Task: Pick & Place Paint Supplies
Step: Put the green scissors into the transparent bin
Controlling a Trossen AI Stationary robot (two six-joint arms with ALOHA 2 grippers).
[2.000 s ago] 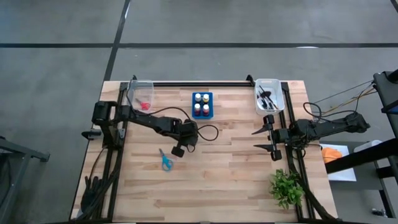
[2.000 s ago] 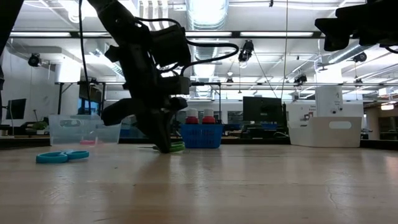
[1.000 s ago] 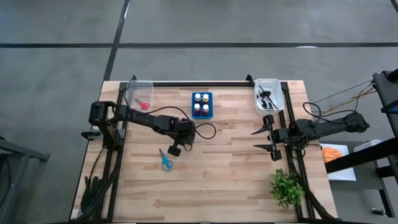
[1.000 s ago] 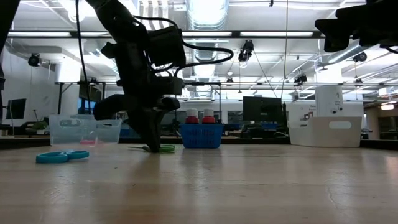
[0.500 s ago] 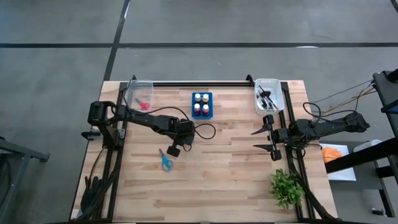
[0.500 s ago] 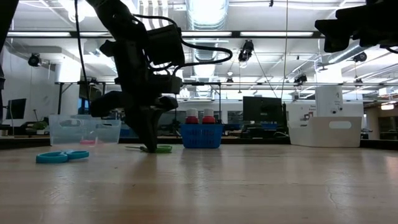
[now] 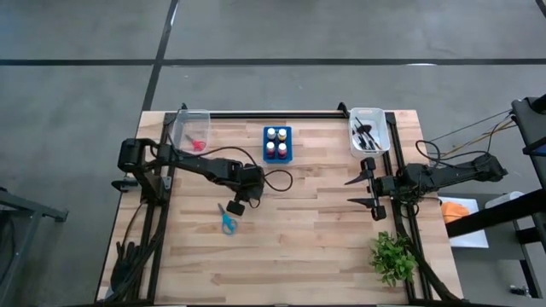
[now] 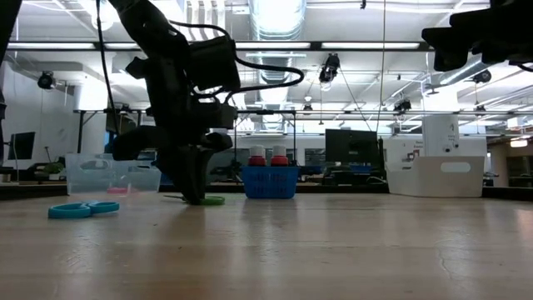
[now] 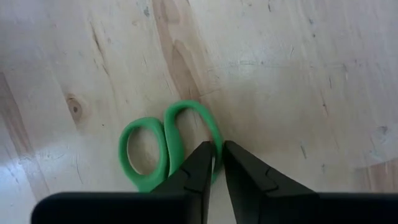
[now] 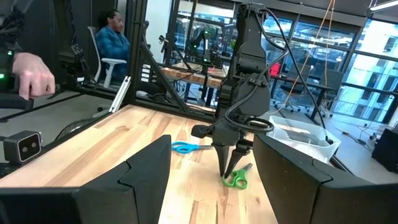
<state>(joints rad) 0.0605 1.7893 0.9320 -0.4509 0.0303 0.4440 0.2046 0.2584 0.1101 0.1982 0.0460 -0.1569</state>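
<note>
**A:** Two green loops, flat on the desk (image 9: 292,74). Left gripper (image 9: 216,163) sits almost pinched together over the green scissors (image 9: 168,146), fingertips at one loop's rim.

**B:** Light, rigid, slick plastic, I'd judge. Pinch where loops meet blades.

**A:** Farther off, right gripper (image 7: 365,192) waits, spread, holding nothing.

The high view looks straight down on the whole pale wooden desk (image 7: 290,230). The low view looks level across it. The left wrist view sits close above the green-handled scissors (image 9: 168,146); the right wrist view shares them from farther off.
</note>
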